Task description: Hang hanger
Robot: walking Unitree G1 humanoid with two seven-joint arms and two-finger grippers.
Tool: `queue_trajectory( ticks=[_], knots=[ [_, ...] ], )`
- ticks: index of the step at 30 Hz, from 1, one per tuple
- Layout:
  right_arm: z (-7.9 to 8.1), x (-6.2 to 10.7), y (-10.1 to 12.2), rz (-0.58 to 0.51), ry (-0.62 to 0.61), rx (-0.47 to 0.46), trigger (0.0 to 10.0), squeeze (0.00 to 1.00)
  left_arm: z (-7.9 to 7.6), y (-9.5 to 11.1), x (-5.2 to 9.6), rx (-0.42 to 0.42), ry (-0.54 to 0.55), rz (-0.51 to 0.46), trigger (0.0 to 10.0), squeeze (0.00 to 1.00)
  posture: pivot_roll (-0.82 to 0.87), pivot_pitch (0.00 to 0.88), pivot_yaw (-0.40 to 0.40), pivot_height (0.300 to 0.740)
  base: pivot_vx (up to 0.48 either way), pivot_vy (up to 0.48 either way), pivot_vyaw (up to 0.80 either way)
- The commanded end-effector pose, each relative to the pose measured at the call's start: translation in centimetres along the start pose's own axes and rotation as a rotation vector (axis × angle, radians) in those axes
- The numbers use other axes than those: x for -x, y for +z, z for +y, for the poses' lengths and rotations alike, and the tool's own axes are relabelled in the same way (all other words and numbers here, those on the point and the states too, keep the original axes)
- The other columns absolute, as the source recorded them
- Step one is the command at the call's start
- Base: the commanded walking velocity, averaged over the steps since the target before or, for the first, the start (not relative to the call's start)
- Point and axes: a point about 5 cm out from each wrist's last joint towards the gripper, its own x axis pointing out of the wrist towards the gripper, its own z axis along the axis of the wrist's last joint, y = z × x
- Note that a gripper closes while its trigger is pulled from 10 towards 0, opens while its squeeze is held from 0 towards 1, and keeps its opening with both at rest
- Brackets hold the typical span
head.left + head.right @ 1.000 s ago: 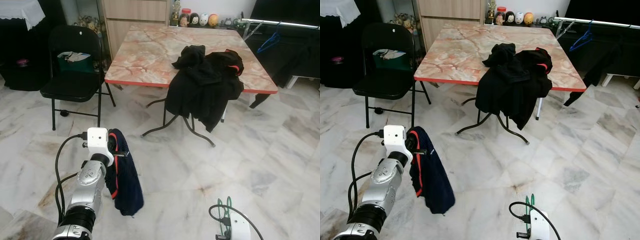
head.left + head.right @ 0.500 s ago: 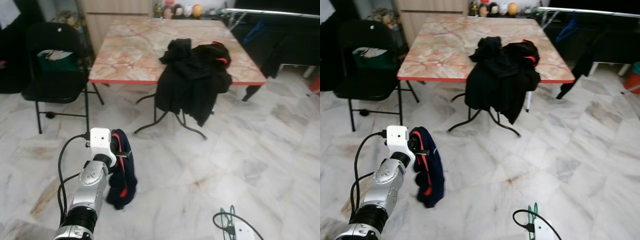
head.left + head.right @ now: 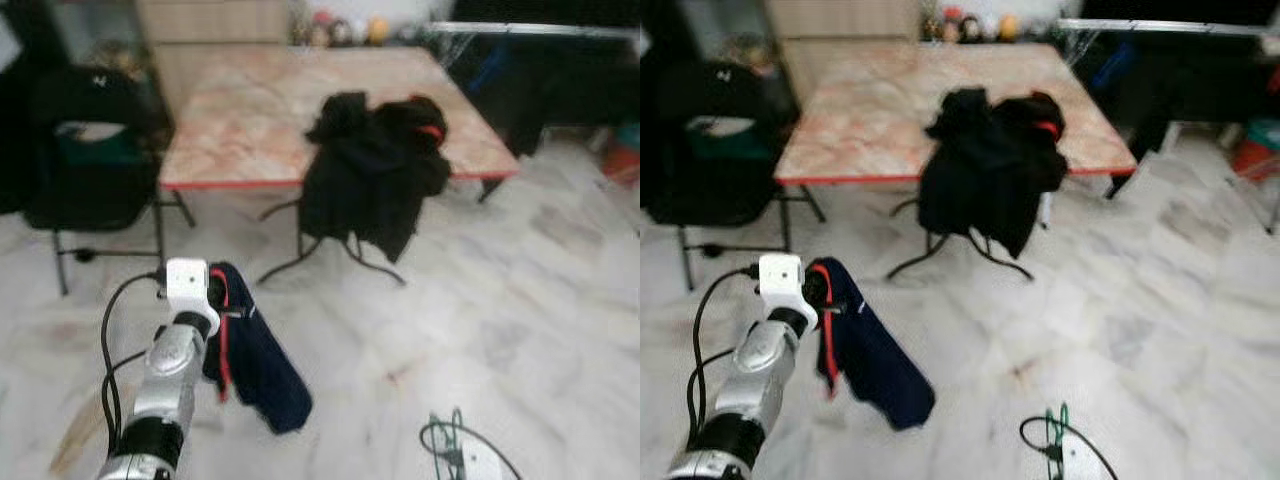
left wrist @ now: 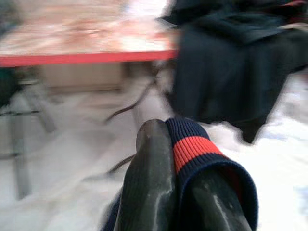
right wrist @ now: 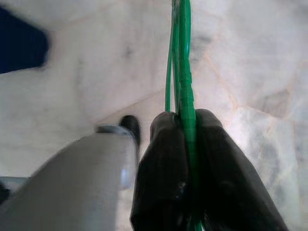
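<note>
Left eye view, blurred: our left gripper point(image 3: 222, 305) is raised low on our left, clenched on a navy garment point(image 3: 255, 365) with a red stripe; the cloth droops from the fingers down toward the marble floor point(image 3: 520, 330). Ahead is a folding table point(image 3: 250, 110) with a pinkish marble-look top and red edge. A pile of black clothes point(image 3: 375, 170) lies on its near right part and hangs over the front edge. A black folding chair point(image 3: 85, 165) stands left of the table, something green and white on its seat. Far right, a rail point(image 3: 530, 30) with dark clothes below it. Low on our right, green wire loops of the hanger point(image 3: 447, 440) poke up beside a black cable.

Right eye view: same scene. Navy garment, hanging from our left gripper, ends well above the floor. Small jars sit at the far edge behind the table, too blurred to tell more. Hanger tip near the bottom edge, well apart from the rail.

Left wrist view: two black fingers point(image 4: 149, 187) are closed with the garment's ribbed navy and red band pinched between them. Beyond, the table's red edge and the hanging black clothes.

Right wrist view: our right gripper point(image 5: 187, 144) is clamped on the green wire hanger, the wire running out past the fingertips over the marble floor. A silver arm part point(image 5: 72, 187) lies alongside.
</note>
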Motion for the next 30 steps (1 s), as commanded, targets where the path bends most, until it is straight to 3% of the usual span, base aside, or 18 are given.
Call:
queue_trajectory(
  ticks=[1, 13, 30],
  knots=[
    [0.9, -0.2, 0.9, -0.027, 0.014, -0.001, 10.0, 0.0, 1.0, 1.1, -0.1, -0.025, 0.023, -0.045, 10.0, 0.0, -0.12, 0.0, -0.01, 0.74, 0.289, 0.0, 0.0],
    [2.6, -0.3, 2.1, -0.044, 0.033, 0.015, 10.0, 0.0, 1.0, 1.1, -0.1, -0.025, 0.024, -0.046, 10.0, 0.0, -0.12, 0.0, -0.011, 0.74, 0.289, 0.0, 0.0],
    [2.1, -0.3, 1.9, -0.042, 0.034, 0.015, 10.0, 0.0, 1.0, 1.2, -0.2, -0.024, 0.028, -0.049, 10.0, 0.0, -0.12, 0.0, -0.013, 0.74, 0.288, 0.0, 0.0]
  ],
)
